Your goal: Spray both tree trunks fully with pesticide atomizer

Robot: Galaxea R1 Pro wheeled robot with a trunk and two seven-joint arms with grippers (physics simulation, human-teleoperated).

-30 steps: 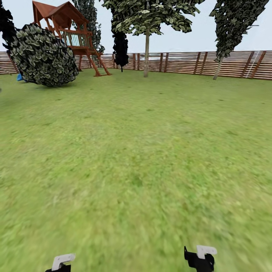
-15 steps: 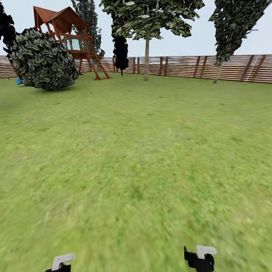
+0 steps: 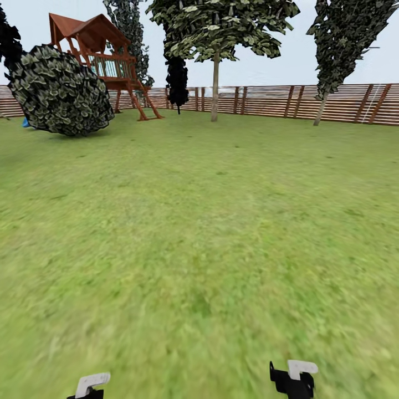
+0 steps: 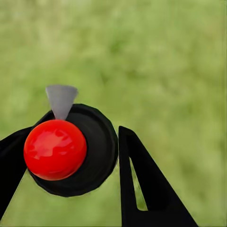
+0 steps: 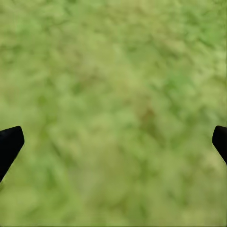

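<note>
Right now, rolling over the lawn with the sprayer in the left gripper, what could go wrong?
1. The left gripper holds the dark, red-topped pesticide atomizer off-centre against one finger; jolts might shift it.
2. The thin pale trunk of the leafy tree by the brown slatted fence is a slim target; spraying it may leave gaps.

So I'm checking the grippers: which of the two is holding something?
The left gripper: its black fingers close around the pesticide atomizer, dark with a red top. The right gripper is spread wide with just lawn between.
</note>
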